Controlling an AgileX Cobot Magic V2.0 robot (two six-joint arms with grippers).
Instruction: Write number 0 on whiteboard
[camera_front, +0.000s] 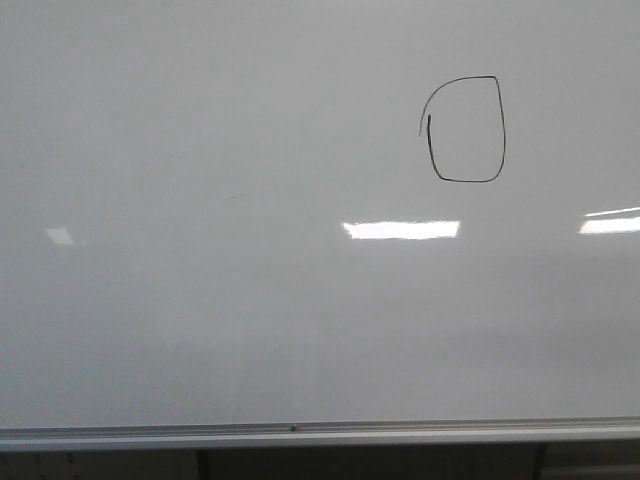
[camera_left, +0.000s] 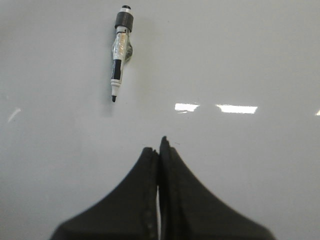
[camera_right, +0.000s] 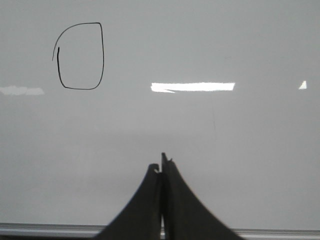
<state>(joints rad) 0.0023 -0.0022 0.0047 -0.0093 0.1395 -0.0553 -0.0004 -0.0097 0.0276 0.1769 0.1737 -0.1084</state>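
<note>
Where the front view looks straight at the whiteboard (camera_front: 200, 300), the number 0 (camera_front: 463, 130) sits in the upper right part of it, a thin black loop with rounded corners and a flat bottom. Its two ends lie side by side at the upper left of the loop and do not quite join: the outer stroke trails off faint, the inner one starts darker just beside it. Below the loop a bright rectangular reflection (camera_front: 401, 229) lies on the glossy surface, with a second one (camera_front: 610, 223) at the right edge and a small faint one (camera_front: 59, 236) far to the left. A silver rail (camera_front: 300, 432) runs along the board's lower edge.

In the right wrist view the right gripper (camera_right: 162, 167) faces the board with its dark fingers pressed together, nothing between them, and the loop (camera_right: 80, 56) well apart from it. The rail (camera_right: 280, 232) shows behind the fingers.

In the left wrist view the left gripper (camera_left: 159, 147) is likewise closed on nothing. Well apart from it a marker (camera_left: 120, 50) lies against a pale glossy surface, its cap off, the dark tip pointing toward the gripper and a black collar at its other end.
</note>
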